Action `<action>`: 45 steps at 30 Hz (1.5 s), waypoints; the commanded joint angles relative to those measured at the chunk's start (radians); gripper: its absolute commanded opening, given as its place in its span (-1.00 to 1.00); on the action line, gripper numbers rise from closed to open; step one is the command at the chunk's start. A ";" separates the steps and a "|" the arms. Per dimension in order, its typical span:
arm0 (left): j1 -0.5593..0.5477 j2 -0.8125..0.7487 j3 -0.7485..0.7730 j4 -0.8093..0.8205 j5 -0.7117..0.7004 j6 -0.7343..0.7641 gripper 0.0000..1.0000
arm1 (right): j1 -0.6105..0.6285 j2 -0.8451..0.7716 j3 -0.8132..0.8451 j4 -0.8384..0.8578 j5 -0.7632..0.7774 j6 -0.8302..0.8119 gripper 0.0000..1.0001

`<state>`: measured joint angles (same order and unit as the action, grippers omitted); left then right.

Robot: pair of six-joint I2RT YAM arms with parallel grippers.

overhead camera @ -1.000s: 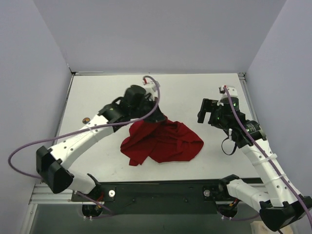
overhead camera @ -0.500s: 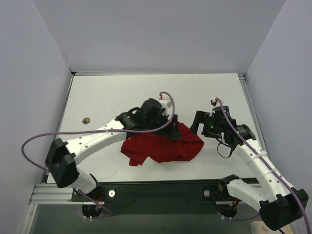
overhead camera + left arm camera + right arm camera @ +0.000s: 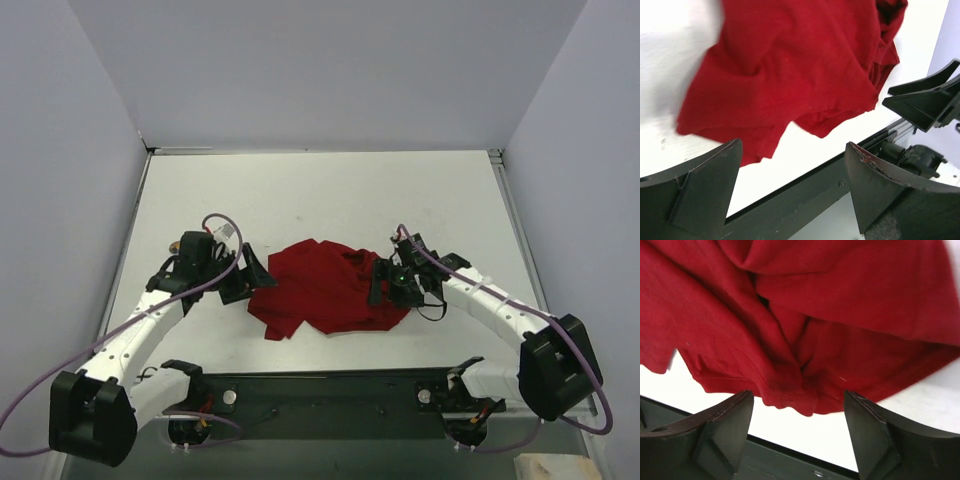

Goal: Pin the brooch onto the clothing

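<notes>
The dark red T-shirt (image 3: pixel 325 290) lies crumpled in a heap on the white table (image 3: pixel 300 190), midway between the left and right edges and closer to the near edge than the far one. Folds and hems overlap; neither collar nor label can be identified. The brooch is visible in the top view, partly hidden behind the left gripper.

The left gripper (image 3: pixel 255 275) is raised above the table, just beside the shirt's left side. In the wrist view its fingers (image 3: pixel 705 190) are spread wide with nothing held; contact with the fabric cannot be confirmed.

The right gripper (image 3: pixel 380 285) is at the shirt's right side, over the cloth. Its fingers (image 3: pixel 720 432) are likewise parted, the hem lying just beyond them, unclamped.

A black rail (image 3: pixel 330 385) runs along the near edge.
</notes>
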<state>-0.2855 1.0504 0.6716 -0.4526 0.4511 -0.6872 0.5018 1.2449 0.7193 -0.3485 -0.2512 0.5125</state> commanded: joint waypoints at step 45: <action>-0.368 0.192 0.049 -0.060 -0.328 -0.017 0.67 | -0.499 -0.142 0.324 -0.043 -0.045 0.112 -1.00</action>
<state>-0.6529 1.2552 0.7113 -0.5632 0.1734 -0.6743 0.0616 1.1763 1.0550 -0.3679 -0.2901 0.6277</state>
